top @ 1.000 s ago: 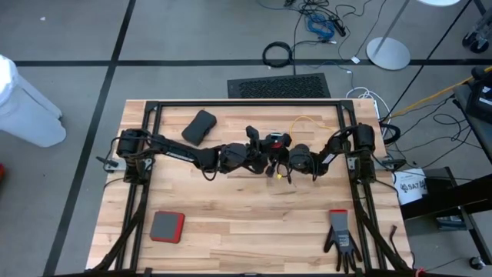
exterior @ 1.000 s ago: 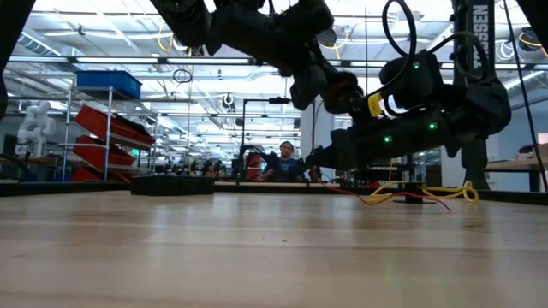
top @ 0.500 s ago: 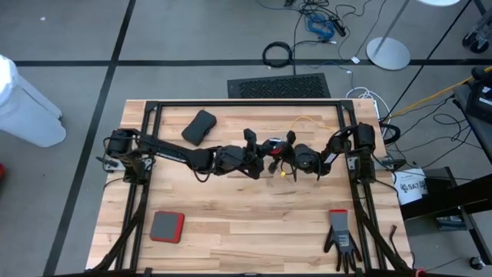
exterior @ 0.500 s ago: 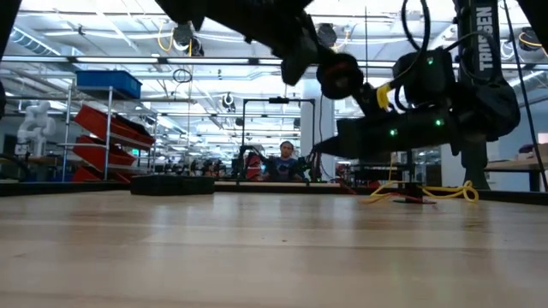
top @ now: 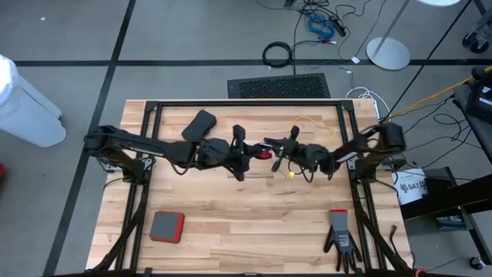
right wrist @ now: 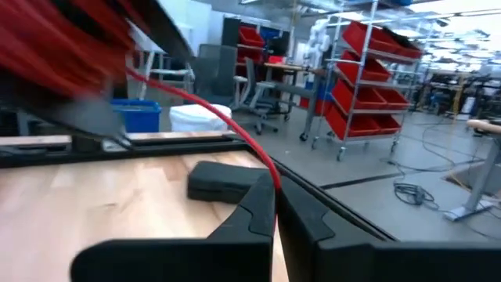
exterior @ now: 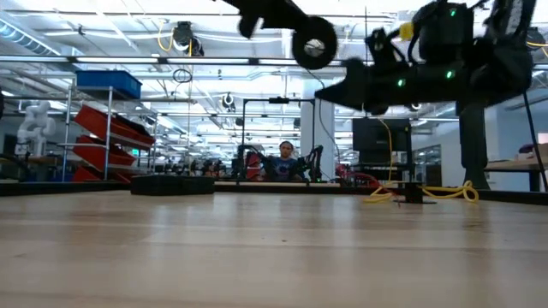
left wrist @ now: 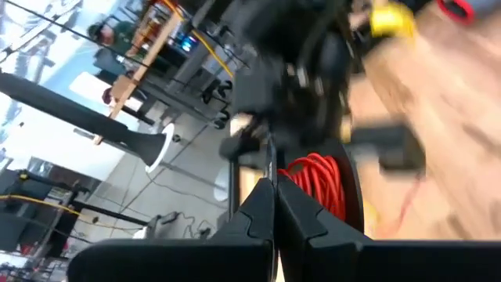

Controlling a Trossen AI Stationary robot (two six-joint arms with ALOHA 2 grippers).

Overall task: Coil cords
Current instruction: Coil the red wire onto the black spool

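A red cord is wound on a small round black reel, which shows between my two grippers above the table's middle and high up in the low view. My left gripper is shut on the reel. My right gripper is shut on the red cord close beside it. The yellow cord lies loose on the table at the far right with its black reel. My left gripper pinches the reel at its rim between its two fingers, coming level from the table's left. The reel is lifted well clear of the table. My right gripper pinches the red cord between its fingertips, a single strand. The cord runs in a straight line from the wound coil to the fingers, clear of the table.
A dark pouch lies at the far left, a red and grey block at the near left, a black glove at the near right. Black frame rails border the table.
Both grippers have risen well above the table, still shut. My left gripper has carried the reel up and a little toward the table's left edge. My right gripper has risen beside it.
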